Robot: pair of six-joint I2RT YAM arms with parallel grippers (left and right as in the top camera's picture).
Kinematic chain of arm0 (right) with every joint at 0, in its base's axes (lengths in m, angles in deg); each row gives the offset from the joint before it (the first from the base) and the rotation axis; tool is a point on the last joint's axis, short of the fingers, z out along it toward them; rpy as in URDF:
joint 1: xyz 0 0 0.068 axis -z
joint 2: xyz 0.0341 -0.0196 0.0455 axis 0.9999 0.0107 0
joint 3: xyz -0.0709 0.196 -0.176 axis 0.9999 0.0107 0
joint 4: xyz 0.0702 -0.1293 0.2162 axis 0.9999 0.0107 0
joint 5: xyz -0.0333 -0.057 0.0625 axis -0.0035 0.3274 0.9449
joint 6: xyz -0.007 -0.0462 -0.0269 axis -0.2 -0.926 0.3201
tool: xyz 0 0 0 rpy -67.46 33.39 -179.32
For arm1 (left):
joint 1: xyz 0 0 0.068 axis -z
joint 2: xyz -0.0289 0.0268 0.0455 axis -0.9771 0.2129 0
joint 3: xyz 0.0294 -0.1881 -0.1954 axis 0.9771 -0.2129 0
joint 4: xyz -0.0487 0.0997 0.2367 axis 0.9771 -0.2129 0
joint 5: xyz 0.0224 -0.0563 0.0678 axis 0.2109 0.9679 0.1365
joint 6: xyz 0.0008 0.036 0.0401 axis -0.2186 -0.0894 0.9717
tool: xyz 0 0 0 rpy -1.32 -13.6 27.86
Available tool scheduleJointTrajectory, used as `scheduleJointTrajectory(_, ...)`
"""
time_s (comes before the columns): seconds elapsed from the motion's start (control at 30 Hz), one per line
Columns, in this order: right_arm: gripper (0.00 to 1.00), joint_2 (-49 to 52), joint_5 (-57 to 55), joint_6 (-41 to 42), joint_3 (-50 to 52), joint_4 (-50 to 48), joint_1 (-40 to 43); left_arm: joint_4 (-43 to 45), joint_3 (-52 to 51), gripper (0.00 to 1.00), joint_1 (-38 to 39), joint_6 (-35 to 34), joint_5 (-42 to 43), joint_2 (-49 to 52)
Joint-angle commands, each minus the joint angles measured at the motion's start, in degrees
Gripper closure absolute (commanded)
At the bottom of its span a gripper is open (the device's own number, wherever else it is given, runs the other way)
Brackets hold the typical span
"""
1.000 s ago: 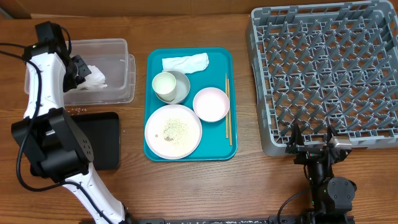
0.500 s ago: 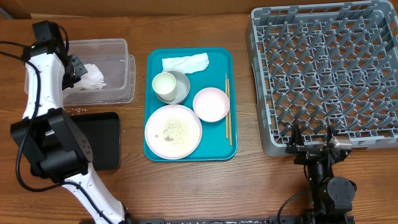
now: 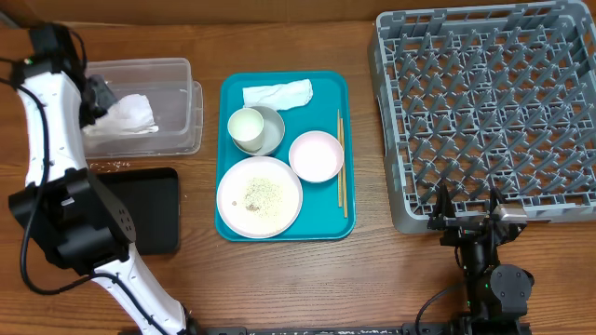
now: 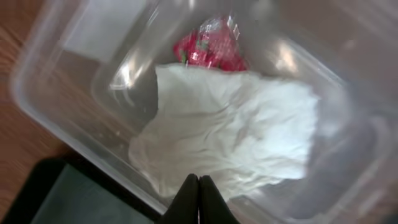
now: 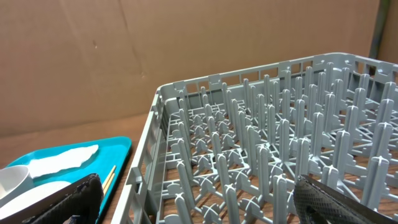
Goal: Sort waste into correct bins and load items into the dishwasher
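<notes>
We look down on a wooden table [image 3: 279, 288]. At far left, the left gripper [image 4: 199, 185] is clenched, fingertips pressed together with nothing between them, above a clear rectangular plastic tub [image 3: 182, 67]. In the tub lies a crumpled white paper napkin [image 3: 128, 113], with a small red wrapper scrap [image 4: 211, 46] at its edge. Just in front of the tub sits a shallow black rectangular tray [image 3: 154, 209].

In the middle, a teal tray [image 3: 328, 216] holds:
- a flattened white napkin [image 3: 277, 93] at the far end
- a small white cup [image 3: 246, 126] standing inside a pale grey bowl [image 3: 274, 127]
- a small pinkish-white bowl [image 3: 316, 155]
- a large round white plate [image 3: 282, 210] scattered with white rice grains [image 3: 259, 194]
- wooden chopsticks [image 3: 341, 163] along the right edge

At right stands a large square grey plastic dish rack [image 3: 484, 102]. The right gripper [image 3: 466, 212] waits at its near wall, released, jaws spread wide and holding nothing.
</notes>
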Motion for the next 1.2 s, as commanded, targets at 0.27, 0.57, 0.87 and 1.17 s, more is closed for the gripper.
scheduleJointTrajectory(0.27,0.00,-0.6,-0.4,-0.2,0.6,-0.4,-0.3,-13.7,20.0,0.49,-0.1,0.7,19.3,-3.3)
scheduleJointTrajectory(0.57,0.00,-0.6,-0.4,-0.2,0.6,-0.4,-0.3,-16.1,20.1,0.00,0.4,5.8,43.6,-3.3)
scheduleJointTrajectory(0.87,0.00,-0.6,-0.4,-0.2,0.6,-0.4,-0.3,-18.0,20.2,0.00,3.7,19.3,54.8,-4.7)
scheduleJointTrajectory(1.17,0.00,-0.6,-0.4,-0.2,0.6,-0.4,-0.3,-19.8,20.2,0.00,11.2,8.4,20.4,-7.8)
